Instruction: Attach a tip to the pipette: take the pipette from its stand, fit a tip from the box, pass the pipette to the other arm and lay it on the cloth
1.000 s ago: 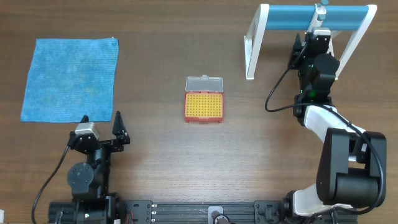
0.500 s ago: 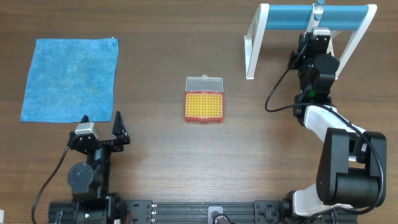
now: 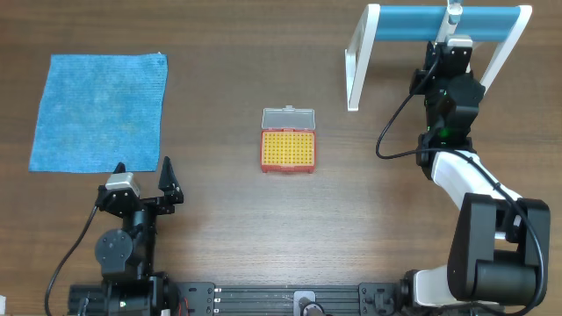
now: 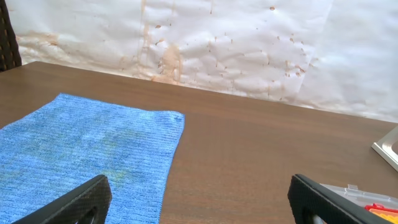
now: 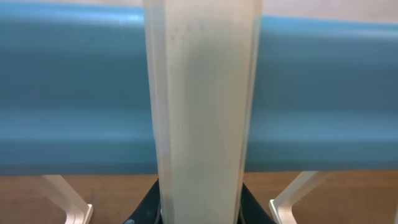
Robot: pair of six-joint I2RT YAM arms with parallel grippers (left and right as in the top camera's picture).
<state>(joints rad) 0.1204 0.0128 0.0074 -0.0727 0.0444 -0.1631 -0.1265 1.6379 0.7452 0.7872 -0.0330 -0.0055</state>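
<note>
Table [image 3: 369, 219]: wood top, carries all items.

Cloth [image 3: 98, 110]: flat at the far-left corner, nothing on it.

Stand [image 3: 356, 66]: far-right corner, blue crossbar on 2 white legs.

Tip box [image 3: 288, 149]: mid-table, lid open, well apart from both stand and cloth.

Pipette [image 5: 199, 112]: hangs upright on the crossbar at the stand's middle, not yet taken off.

Right gripper [image 3: 448, 48]: at the stand, jaws closed against the pipette's 2 sides below the bar. The wrist view shows no gap at either finger.

Left gripper [image 3: 143, 171]: near the front-left edge, just in front of the cloth, jaws spread wide, holding nothing.

Step in hand, as judged: unhook the pipette from the crossbar.

Notes for doing it well:
- Lift straight up until the hook clears the bar, then draw back towards the table's front edge. Pulling back first would likely drag the stand.
- Keep the barrel vertical and the grip firm, because any twist now carries into the press on the tip box.
- Travel high enough to clear the white legs.
</note>
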